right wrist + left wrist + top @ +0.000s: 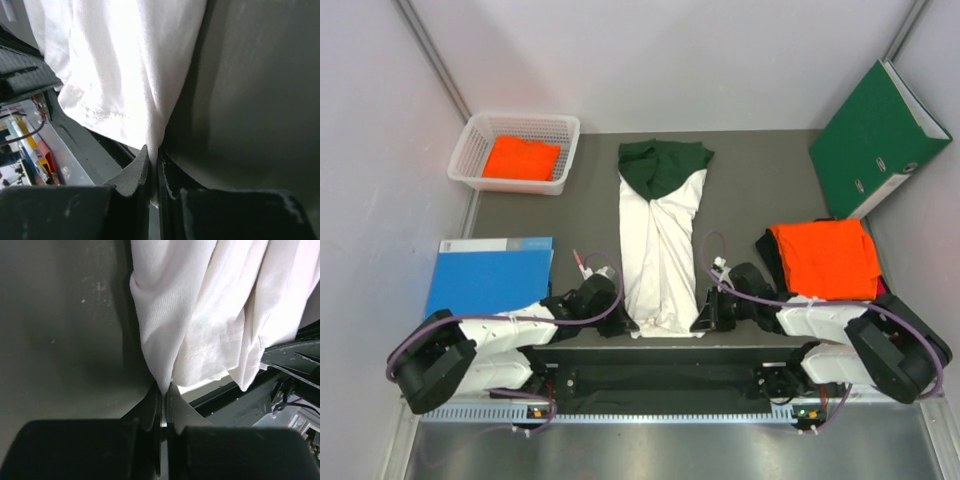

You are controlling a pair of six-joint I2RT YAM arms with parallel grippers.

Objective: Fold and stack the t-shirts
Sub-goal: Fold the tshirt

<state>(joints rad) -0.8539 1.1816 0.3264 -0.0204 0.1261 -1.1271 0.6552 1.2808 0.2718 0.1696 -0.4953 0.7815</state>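
**Both end effectors pinching the hem of the white t-shirt**

The white t-shirt (660,250) is lying in a long, narrow strip down the middle of the worktop (750,180). Its dark green sleeves are bunched at the far end and its hem is reaching the near edge.

The left end effector (620,322) is sitting at the near-left corner of that hem. In the left wrist view its jaws are closed on a fold of the white cloth, which is rising out from between the fingertips (155,402). The right end effector (705,320) is sitting at the near-right corner of the hem, and it too is closed on a pinch of the same cloth.

A folded orange t-shirt (522,158) is lying in the white basket (525,120) at the far-left corner. A second orange t-shirt (825,258) is resting on a black t-shirt (770,255) near the right edge, just beside the right arm.

A blue book (490,275) is lying flat by the left edge. A green binder (870,140) is leaning at the far-right corner.
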